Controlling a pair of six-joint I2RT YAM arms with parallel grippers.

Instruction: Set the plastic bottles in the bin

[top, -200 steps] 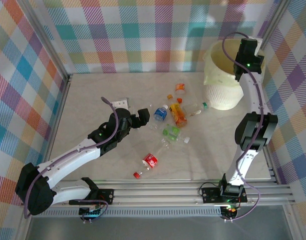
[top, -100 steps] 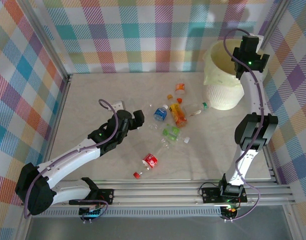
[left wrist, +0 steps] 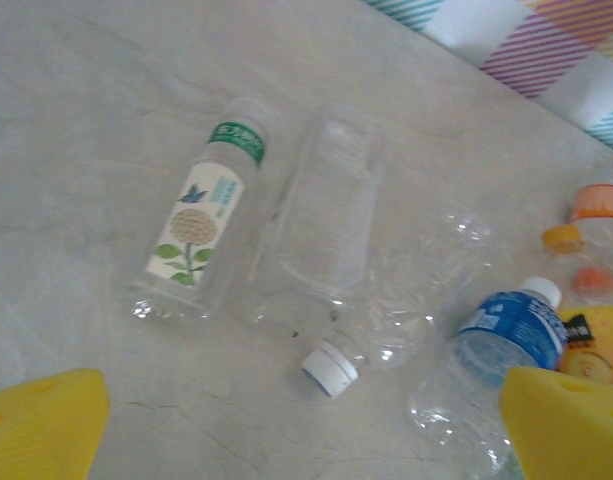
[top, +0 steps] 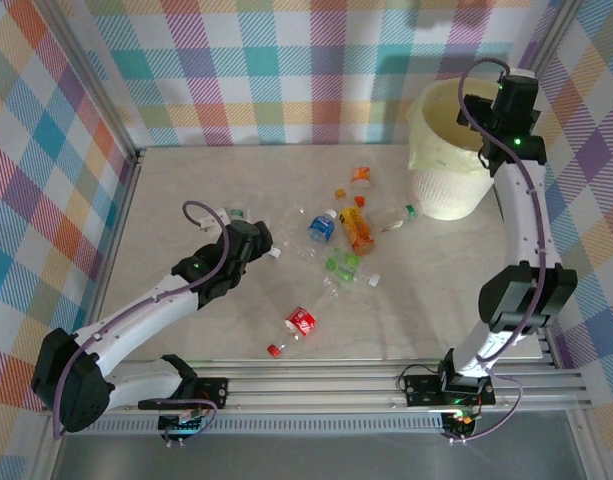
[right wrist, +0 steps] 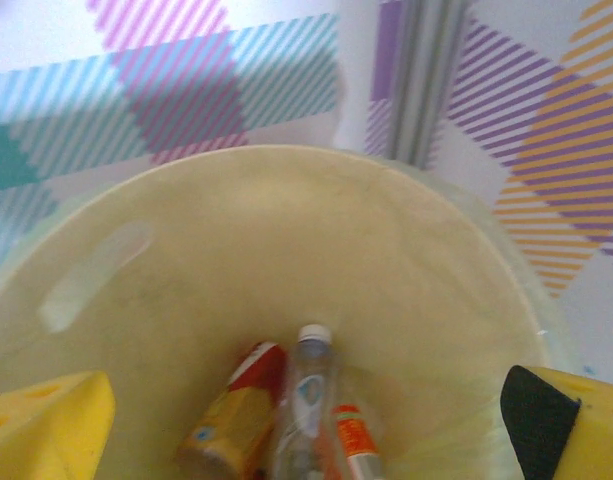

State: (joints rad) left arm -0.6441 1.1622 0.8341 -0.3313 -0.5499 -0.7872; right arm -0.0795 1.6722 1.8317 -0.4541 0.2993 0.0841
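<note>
Clutter in the middle of the table (top: 186,180) is my remaining work: plastic bottles (top: 355,228) lie loose between the arms, a red-labelled bottle (top: 300,321) closest to the near edge. The bin (top: 446,190) stands at the far right corner. My right gripper (right wrist: 306,425) hangs over its mouth, fingers spread wide with nothing between them (three dropped bottles (right wrist: 306,390) lie at the bottom, so I judge this arm is free for another trip). My left gripper (left wrist: 304,430) hovers low over the left end of the scatter, also wide and empty, wide enough to straddle a bottle. Under it a flower-labelled bottle (left wrist: 201,235) and a crushed clear bottle (left wrist: 331,215) lie side by side, not quite touching, with a blue-labelled bottle (left wrist: 501,335) just to their right. The crushed one sits most centred, so I'd guess it's the next pick, though its thin walls may buckle.
</note>
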